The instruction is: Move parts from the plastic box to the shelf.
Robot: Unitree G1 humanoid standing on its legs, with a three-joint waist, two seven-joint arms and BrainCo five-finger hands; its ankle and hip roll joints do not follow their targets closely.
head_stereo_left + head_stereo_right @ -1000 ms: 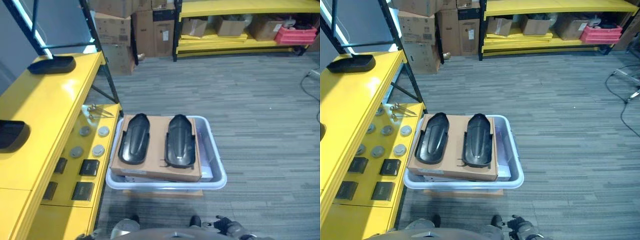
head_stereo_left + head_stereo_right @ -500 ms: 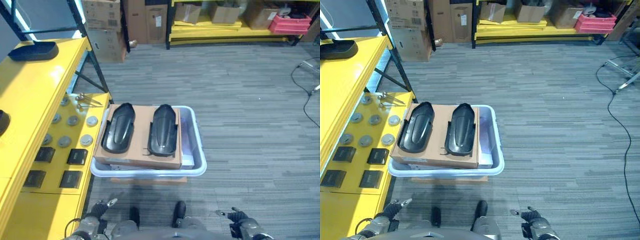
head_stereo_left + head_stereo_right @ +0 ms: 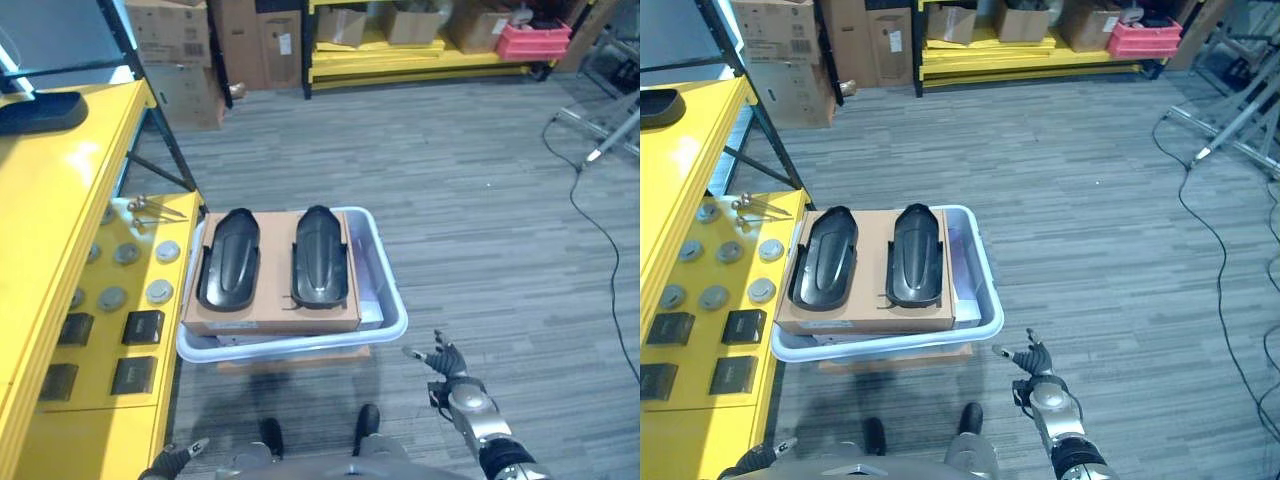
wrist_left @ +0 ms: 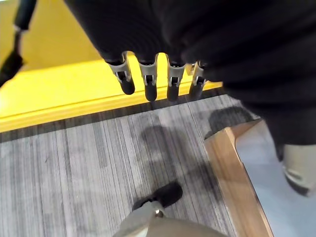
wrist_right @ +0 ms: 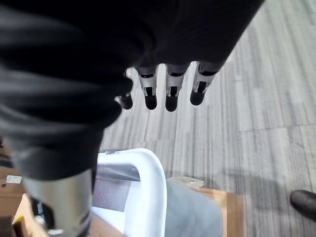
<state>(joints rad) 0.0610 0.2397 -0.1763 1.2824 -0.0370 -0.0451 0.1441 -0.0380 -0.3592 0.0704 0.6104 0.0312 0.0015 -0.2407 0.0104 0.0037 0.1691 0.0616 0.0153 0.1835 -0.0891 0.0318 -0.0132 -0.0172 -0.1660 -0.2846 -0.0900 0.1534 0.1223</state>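
Two black parts [image 3: 228, 258] are laid on cardboard [image 3: 270, 300] in the plastic box [image 3: 392, 305]; right hand [image 3: 447, 368] and left hand [image 4: 158, 81] are held empty, fingers spread.

R hand [image 3: 447, 366] low w/ fingers spread, empty; L hand [image 4: 158, 81] low, fingers straight, empty.

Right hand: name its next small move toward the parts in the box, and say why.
Probably reach the right hand forward and left to the nearer black part. The hand hangs open and empty just past the plastic box, and both parts lie untouched on the cardboard sheet.
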